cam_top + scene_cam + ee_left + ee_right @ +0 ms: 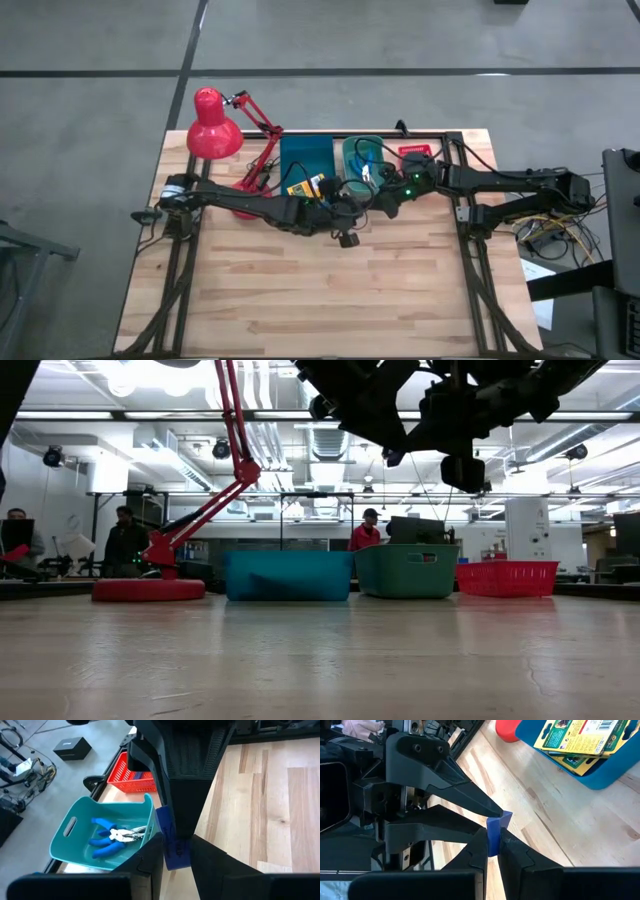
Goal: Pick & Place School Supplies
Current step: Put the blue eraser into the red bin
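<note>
Both grippers meet above the table's middle, just in front of the bins: my left gripper and my right gripper. Each is shut on one small purple-blue eraser block held between them. Yellow-and-green crayon boxes lie in the blue bin. Blue-handled tools lie in the teal bin. Another eraser lies in the red basket. My left gripper pinches the eraser block between its two fingertips, at the block's end that faces it. The block is lifted clear of the table. My right gripper pinches the block's other end between its two fingers, coming from the opposite side. The block spans the gap between the two grippers, clear of the table.
A red desk lamp stands at the far left, its base on the table. The blue bin, teal bin and red basket line the far edge. Bare wood lies toward the near edge. People show beyond the table.
</note>
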Motion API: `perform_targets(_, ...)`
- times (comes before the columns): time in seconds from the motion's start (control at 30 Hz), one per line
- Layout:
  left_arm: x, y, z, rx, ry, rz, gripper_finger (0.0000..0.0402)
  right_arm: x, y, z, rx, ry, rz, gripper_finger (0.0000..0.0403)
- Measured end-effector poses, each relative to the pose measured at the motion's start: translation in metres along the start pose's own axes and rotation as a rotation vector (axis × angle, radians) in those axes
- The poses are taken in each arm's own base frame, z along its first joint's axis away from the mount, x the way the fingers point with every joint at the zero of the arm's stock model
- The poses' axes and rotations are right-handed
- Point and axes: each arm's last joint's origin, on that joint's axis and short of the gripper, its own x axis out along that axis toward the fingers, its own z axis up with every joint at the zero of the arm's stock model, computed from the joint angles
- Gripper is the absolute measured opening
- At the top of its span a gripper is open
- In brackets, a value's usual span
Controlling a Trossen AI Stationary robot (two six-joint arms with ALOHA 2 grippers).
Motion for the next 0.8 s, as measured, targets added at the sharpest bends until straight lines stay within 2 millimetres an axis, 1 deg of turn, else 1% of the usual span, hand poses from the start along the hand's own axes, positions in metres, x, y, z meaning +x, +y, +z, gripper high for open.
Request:
perform_targets(0.53,0.0002,-0.0004,-0.0005,-0.017,0.004,-0.011,0.0162,-0.0005,0.0010,0.0007,-0.005,-0.008,0.006,0.0020)
perform_targets(0.7,0.0000,-0.0006,-0.0012,-0.012,0.010,-0.008,0.0179,-0.0005,0.0008,0.0006,-0.004,-0.008,0.003,0.0020)
perform_targets(0.8,-0.0017,0.0009,-0.0022,0.021,0.045,0.006,0.0183,-0.0009,-0.0003,0.0014,0.000,-0.020,-0.011,0.0020)
